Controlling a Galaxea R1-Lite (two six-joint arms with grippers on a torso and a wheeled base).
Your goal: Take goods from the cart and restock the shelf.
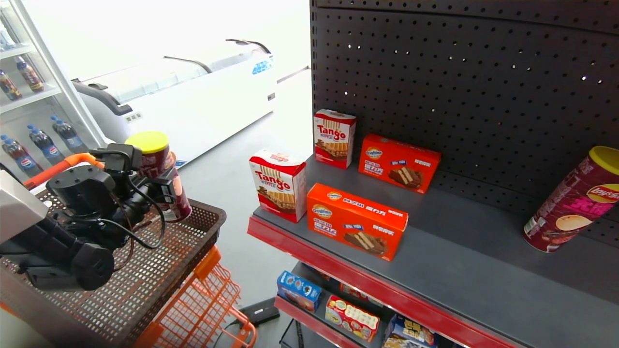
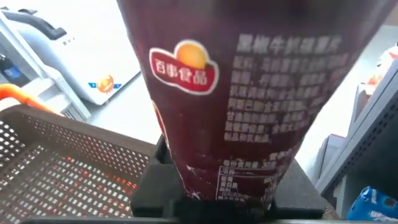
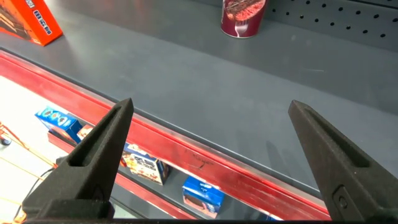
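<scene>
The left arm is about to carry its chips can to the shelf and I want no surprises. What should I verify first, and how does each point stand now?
1. Grip: ok, the left gripper is shut on the chips can.
2. Can free of the cart basket: ok, it is held above the mesh.
3. Room on the shelf: ok, there is a bare stretch between the front orange box and the shelved can.
4. Shelved can steady: cannot tell; it looks tilted in the head view, upright in the right wrist view.
5. Path clear of the right gripper: cannot tell; it is open and empty near the shelf's red edge.
</scene>
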